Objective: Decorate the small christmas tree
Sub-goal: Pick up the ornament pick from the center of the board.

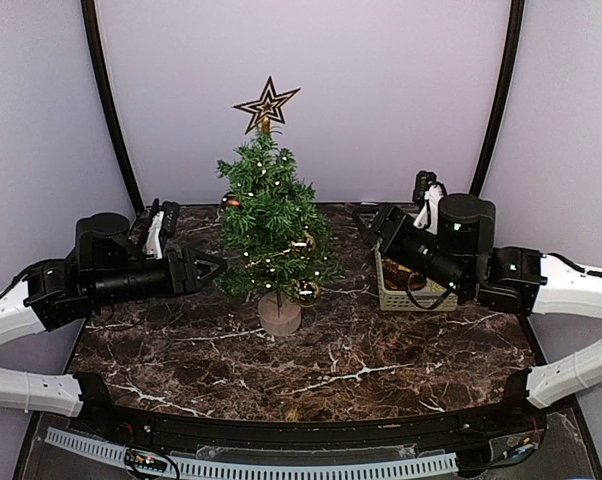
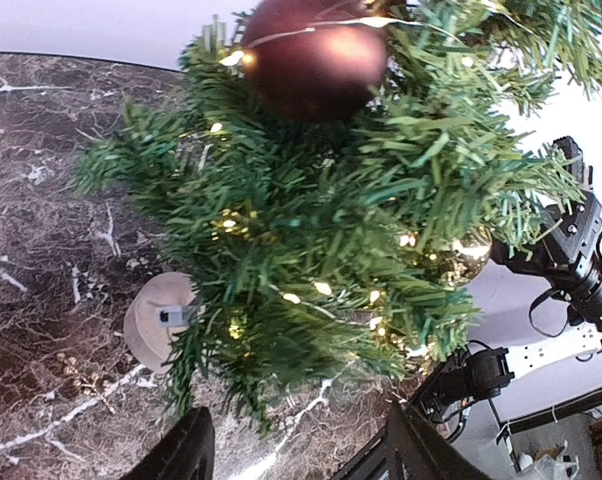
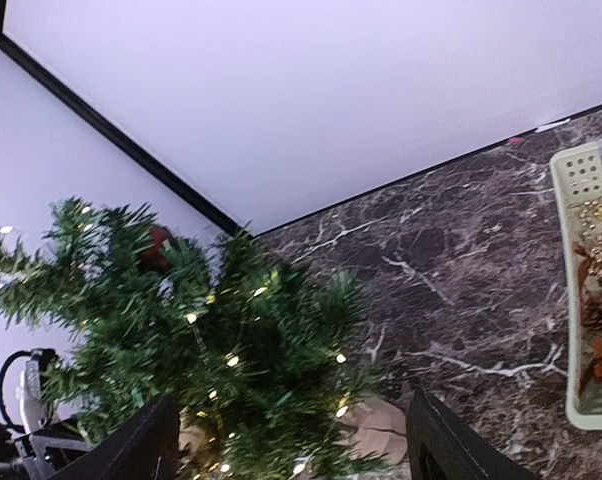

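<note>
While the small christmas tree (image 1: 271, 225) stands mid-table, the left gripper (image 2: 299, 415) and right gripper (image 3: 291, 402) flank it, jaws of both spread and empty.

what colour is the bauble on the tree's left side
The bauble is dark maroon red, clearest in the left wrist view.

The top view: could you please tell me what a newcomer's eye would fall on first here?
First the lit tree at mid-table, topped by a gold star. Next come the red bauble at its upper left and the gold bauble low on its right. A basket of decorations sits at the right, partly under the right arm.
</note>
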`<state>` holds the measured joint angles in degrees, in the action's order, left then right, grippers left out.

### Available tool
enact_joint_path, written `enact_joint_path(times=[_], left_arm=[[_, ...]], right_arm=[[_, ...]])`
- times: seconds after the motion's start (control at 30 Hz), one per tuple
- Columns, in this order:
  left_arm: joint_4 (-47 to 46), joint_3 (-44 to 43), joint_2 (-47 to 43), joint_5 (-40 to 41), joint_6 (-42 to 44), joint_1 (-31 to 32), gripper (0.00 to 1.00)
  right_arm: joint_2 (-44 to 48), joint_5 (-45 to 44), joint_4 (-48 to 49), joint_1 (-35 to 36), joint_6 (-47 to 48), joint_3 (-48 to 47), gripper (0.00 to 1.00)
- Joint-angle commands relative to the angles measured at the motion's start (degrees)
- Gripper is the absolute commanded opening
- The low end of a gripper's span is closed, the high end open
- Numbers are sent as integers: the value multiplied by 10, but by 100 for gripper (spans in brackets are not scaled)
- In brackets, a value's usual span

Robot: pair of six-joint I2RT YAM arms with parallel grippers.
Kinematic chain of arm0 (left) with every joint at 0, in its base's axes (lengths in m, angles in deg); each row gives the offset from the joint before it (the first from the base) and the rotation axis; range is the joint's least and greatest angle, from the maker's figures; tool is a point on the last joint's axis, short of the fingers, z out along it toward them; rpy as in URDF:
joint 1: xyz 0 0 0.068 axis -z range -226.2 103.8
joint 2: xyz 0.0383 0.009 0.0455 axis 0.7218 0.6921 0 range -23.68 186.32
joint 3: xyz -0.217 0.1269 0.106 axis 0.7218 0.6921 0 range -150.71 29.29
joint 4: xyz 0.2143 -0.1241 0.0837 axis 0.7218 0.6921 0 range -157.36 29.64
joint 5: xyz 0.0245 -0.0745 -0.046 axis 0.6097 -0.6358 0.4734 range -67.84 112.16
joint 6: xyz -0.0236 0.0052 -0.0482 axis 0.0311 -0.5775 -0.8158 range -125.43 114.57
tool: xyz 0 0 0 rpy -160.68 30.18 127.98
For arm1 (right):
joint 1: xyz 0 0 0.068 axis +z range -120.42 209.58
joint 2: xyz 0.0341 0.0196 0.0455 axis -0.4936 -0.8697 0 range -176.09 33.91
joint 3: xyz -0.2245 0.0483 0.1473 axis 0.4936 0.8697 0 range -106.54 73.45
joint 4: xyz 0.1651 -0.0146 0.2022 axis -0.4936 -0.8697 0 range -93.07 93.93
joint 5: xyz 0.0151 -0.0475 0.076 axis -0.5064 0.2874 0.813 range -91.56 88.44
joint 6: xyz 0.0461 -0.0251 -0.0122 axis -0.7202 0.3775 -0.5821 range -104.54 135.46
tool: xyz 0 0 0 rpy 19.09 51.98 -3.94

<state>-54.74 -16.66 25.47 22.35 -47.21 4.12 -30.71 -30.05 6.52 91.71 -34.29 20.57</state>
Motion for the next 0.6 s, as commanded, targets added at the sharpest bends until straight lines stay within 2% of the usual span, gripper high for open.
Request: enact_joint_path(times=[0.0, 0.13, 0.3, 0.4, 0.57], left_arm=[[28, 38, -38, 5, -38, -21, 61], [10, 94, -66, -8, -60, -55, 64], [-100, 199, -47, -68, -101, -114, 64], [-194, 239, 3, -96, -125, -142, 60], [-270, 250, 107, -118, -114, -174, 54]], right_arm=[[20, 43, -51, -64, 32, 7, 79], [26, 101, -59, -131, 38, 25, 79], [28, 140, -47, -178, 37, 50, 79], [29, 158, -32, -193, 28, 63, 78], [29, 170, -28, -206, 16, 75, 77]])
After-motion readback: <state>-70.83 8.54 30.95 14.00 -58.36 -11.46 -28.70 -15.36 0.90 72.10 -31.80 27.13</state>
